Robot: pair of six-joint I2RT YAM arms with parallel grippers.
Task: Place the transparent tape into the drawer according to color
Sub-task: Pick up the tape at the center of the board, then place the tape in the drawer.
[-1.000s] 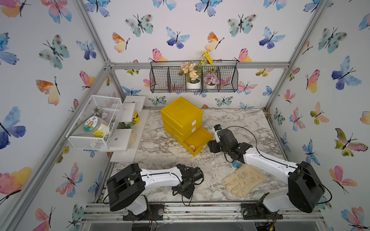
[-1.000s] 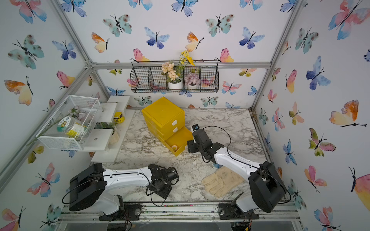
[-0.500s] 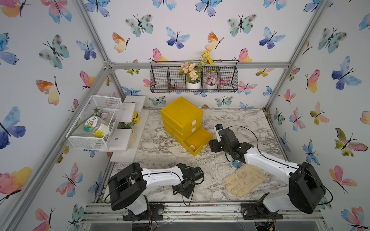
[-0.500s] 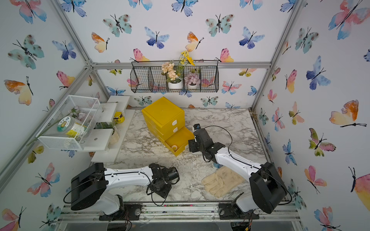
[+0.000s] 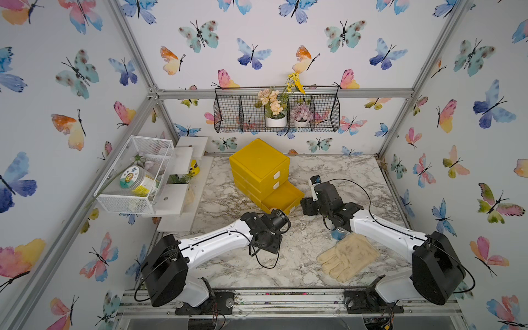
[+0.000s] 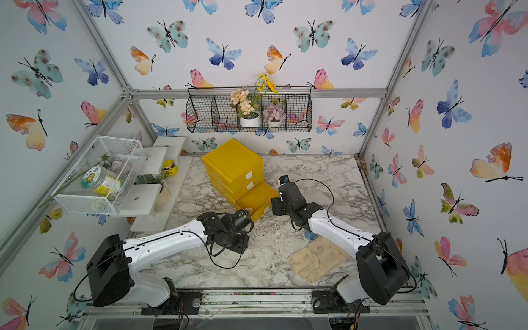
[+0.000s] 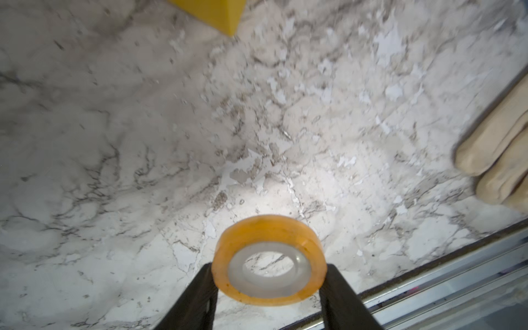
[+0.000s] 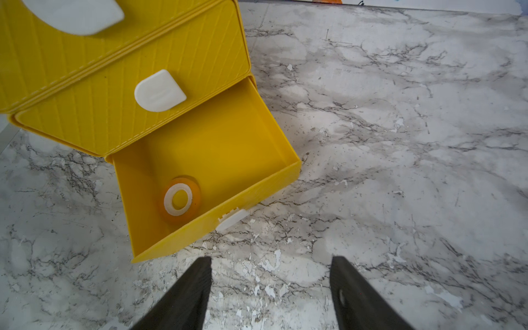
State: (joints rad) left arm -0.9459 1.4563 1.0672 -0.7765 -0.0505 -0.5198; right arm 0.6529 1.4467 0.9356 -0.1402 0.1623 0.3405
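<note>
The left jaws pinch an orange tape roll [image 7: 265,228] over the bench [image 7: 114,128]. The right jaws are open, empty.

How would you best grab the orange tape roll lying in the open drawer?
Probably from straight above. The orange tape roll lies flat, hole up, tucked near a front corner of the open drawer, so the walls crowd it. Put one jaw in the hole and one outside the ring, on the side facing the drawer's middle.
</note>
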